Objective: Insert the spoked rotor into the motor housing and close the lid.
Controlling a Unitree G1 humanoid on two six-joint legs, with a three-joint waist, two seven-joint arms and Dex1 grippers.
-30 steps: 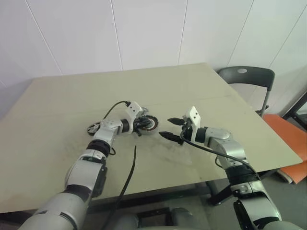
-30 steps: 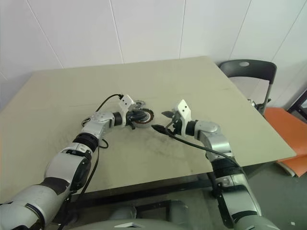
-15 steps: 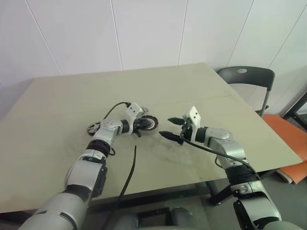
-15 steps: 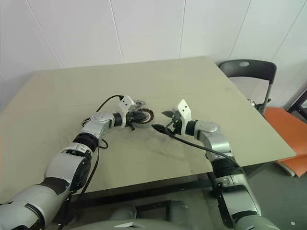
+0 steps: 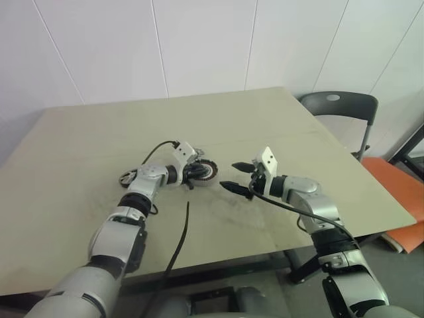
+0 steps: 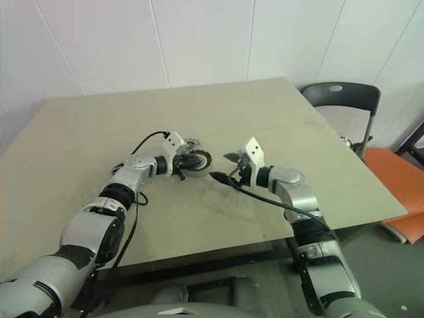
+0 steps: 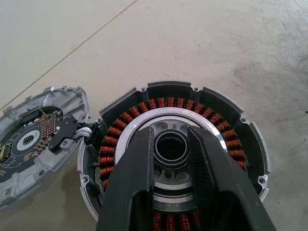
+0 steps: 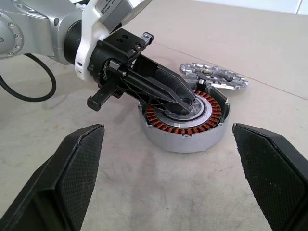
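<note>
The motor housing (image 7: 234,126), a short silvery can with a red-copper winding ring, stands open mid-table. Its lid (image 7: 41,139), round and carrying a circuit board, lies flat beside it, joined by wires. My left gripper (image 7: 171,144) reaches into the housing (image 5: 208,173), its fingers (image 8: 163,91) shut on the dark centre ring. A round grey wheel, seemingly the spoked rotor (image 5: 126,178), lies on the table by my left forearm. My right gripper (image 5: 228,176) hovers a short way right of the housing, wide open and empty, pointing at it.
The beige table (image 5: 278,126) has free room all round the housing. A dark chair (image 5: 338,109) stands beyond the right corner, and an orange object (image 5: 397,192) is past the right edge. A black cable (image 5: 179,238) sticks up in front of the near edge.
</note>
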